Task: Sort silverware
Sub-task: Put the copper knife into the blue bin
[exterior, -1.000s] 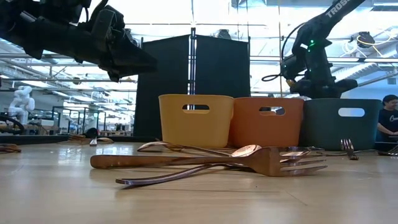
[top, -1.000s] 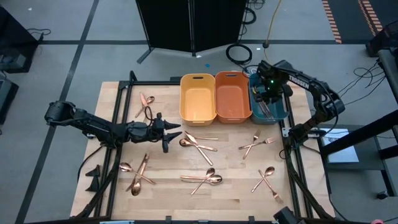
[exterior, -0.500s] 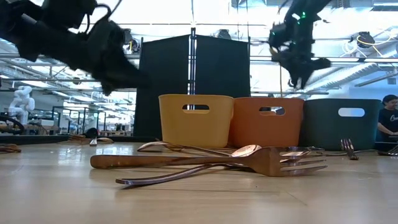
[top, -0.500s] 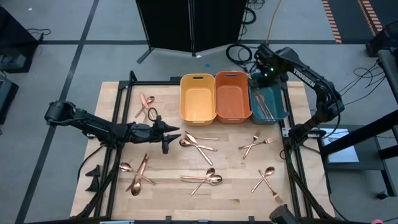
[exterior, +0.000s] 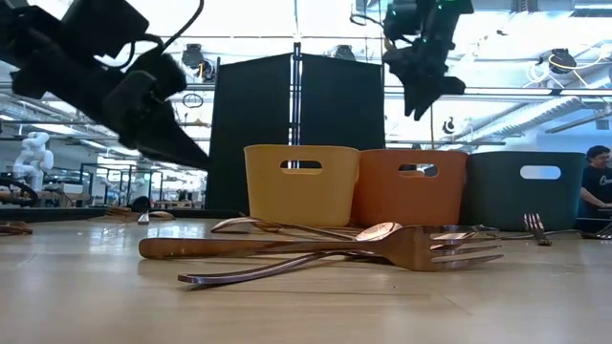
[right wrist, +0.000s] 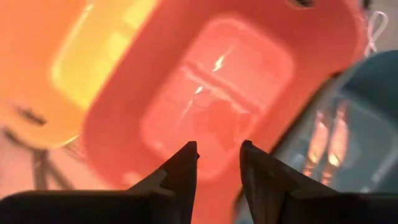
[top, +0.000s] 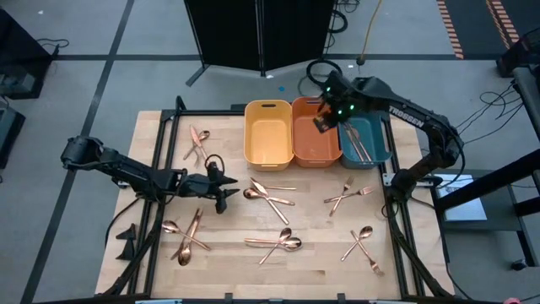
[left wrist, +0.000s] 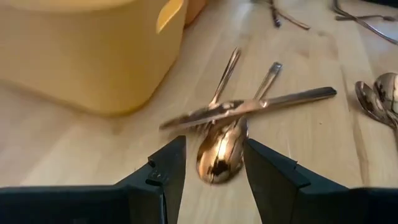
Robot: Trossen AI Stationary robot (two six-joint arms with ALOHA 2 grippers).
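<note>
The silverware is copper-coloured spoons, forks and knives lying in small crossed piles on the wooden table. One pile [top: 270, 193] lies just right of my left gripper [top: 231, 191]. My left gripper is open and tipped downward. In the left wrist view its fingers stand on either side of a spoon bowl [left wrist: 221, 155] under a knife [left wrist: 249, 107]. My right gripper [top: 326, 120] is open and empty, up in the air over the orange bin [top: 313, 135]. Several pieces lie in the teal bin [top: 361, 145].
A yellow bin [top: 268, 133], the orange bin and the teal bin stand side by side at the table's far edge. Other silverware piles lie at far left [top: 197, 143], near left [top: 186, 236], near middle [top: 278, 242], right [top: 348, 196] and near right [top: 361, 242].
My right gripper has risen out of the teal bin and swung toward the table's left, ending over the orange bin. My left gripper has tipped and come down toward the pile beside it.
</note>
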